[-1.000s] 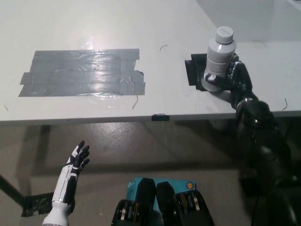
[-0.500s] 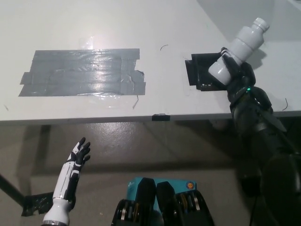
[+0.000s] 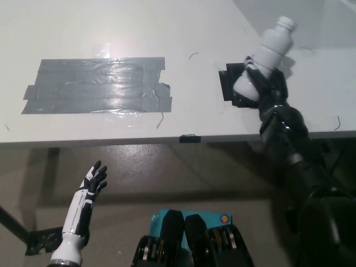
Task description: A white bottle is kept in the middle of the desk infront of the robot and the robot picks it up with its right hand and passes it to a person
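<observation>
I have the black right robot hand (image 3: 266, 88) wrapped around the lower body of the white plastic bottle (image 3: 266, 53) — gripping it at about two o'clock in the head view, above the far right part of the white counter (image 3: 83, 28). The bottle is tilted, its cap pointing up and to the right, its base over the black square patch (image 3: 229, 83) on the counter. I judge the pick-up is done and the carry is in hand; next I need to swing the bottle outward toward a person, though none is in view. The white left robot hand (image 3: 92, 182) rests at seven o'clock, below the counter edge, fingers spread and empty.
</observation>
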Controlling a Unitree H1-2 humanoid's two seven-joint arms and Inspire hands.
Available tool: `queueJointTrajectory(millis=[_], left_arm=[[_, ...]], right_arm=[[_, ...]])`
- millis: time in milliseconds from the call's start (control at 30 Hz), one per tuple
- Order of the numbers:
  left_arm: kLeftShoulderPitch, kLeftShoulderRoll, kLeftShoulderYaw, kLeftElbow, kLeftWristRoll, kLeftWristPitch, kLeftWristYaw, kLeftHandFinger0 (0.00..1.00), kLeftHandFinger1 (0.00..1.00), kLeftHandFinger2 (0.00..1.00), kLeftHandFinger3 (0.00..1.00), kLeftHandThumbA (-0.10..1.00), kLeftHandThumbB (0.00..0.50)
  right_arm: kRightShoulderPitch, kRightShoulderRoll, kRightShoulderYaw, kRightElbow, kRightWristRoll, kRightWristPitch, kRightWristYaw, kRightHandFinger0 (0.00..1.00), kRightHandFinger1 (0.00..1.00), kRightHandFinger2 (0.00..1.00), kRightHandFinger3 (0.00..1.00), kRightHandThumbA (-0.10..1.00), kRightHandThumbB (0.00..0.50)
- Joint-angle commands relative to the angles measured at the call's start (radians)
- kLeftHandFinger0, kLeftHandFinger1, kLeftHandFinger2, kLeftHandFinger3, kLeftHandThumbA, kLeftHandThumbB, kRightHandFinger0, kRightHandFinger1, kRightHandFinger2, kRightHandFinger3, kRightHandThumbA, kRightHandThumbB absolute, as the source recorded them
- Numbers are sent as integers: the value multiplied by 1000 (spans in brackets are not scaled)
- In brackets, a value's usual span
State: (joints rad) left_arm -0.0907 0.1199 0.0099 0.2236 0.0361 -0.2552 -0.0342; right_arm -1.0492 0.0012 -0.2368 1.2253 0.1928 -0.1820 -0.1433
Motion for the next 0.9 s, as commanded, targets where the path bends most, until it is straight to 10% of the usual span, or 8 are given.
queueJointTrajectory(millis=[0,867], left_arm=[[-15,10,-1,-11,7,-24,-1,1000,1000,1000,1000,965,84],[-34,19,-5,-24,33,-7,-6,1000,1000,1000,1000,947,46]], right_arm=[[-20,18,120,-135,-126,-43,14,161,545,834,780,-100,180],[-135,-4,385,98,-280,18,10,117,589,886,821,-100,169]])
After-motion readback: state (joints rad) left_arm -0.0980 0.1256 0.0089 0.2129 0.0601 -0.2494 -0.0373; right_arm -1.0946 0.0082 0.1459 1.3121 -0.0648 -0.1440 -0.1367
